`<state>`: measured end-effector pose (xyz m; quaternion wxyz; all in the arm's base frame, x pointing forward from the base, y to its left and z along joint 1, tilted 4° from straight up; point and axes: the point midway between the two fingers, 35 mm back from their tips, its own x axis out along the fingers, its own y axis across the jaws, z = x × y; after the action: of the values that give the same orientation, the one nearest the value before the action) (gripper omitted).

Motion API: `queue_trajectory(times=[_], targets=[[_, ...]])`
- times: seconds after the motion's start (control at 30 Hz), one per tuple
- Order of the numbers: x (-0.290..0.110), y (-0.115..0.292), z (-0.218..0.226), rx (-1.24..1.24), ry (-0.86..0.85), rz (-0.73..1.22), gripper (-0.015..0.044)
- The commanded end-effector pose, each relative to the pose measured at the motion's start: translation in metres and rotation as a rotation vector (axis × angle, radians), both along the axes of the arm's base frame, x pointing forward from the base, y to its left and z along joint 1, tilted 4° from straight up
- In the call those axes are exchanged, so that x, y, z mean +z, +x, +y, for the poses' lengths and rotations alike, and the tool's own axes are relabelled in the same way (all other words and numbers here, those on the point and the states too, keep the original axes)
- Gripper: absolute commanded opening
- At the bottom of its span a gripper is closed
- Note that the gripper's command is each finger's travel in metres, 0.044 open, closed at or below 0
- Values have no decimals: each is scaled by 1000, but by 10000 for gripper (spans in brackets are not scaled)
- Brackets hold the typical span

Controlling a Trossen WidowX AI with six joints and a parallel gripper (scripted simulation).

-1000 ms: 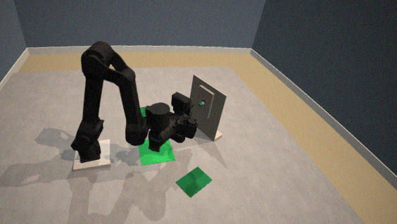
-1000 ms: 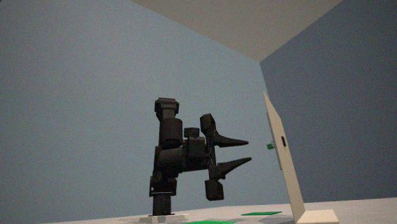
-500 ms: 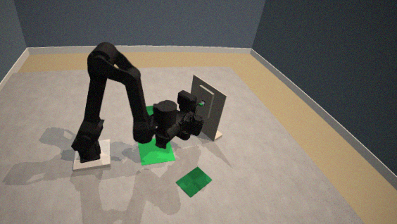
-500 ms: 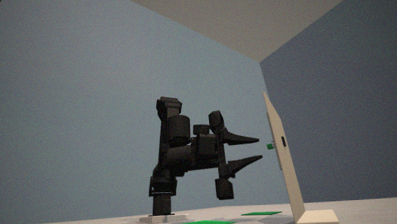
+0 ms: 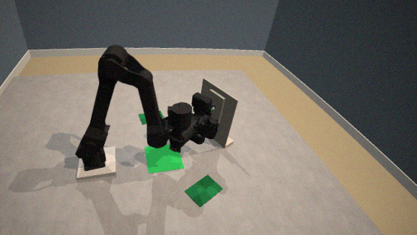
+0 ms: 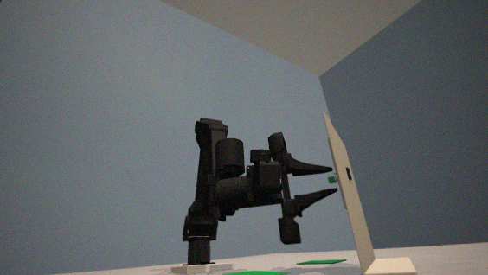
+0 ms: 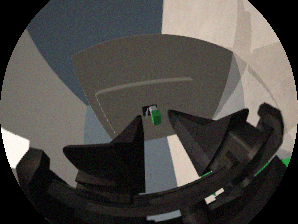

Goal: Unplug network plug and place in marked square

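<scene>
The plug, a small green block (image 5: 213, 109) (image 6: 331, 179) (image 7: 156, 117), sits in the socket on the upright panel (image 5: 231, 107) (image 6: 356, 216) (image 7: 200, 60). Its thin tab cannot be made out. My gripper (image 6: 334, 180) (image 7: 154, 116) is partly open with nothing held. In the exterior view one fingertip is above the plug and one below it, both close to the panel face. Whether either touches the plug cannot be told. A bright green square (image 5: 164, 159) lies flat on the table below the arm; it looks like the marked square.
A darker green patch (image 5: 203, 191) lies toward the front, and another green patch (image 5: 144, 119) lies partly hidden behind the arm. A raised plate (image 5: 218, 97) stands out from the panel around the socket. The arm's pale base plate (image 5: 109, 168) is at the left.
</scene>
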<state>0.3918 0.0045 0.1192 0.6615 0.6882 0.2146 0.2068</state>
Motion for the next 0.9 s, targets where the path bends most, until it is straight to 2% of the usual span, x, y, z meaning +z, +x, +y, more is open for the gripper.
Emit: queue_trajectory(times=[0.0, 0.73, 0.87], targets=[[1, 4, 0, -6, 3, -1, 149], [1, 4, 0, -6, 3, -1, 3], [1, 4, 0, -6, 3, -1, 0]])
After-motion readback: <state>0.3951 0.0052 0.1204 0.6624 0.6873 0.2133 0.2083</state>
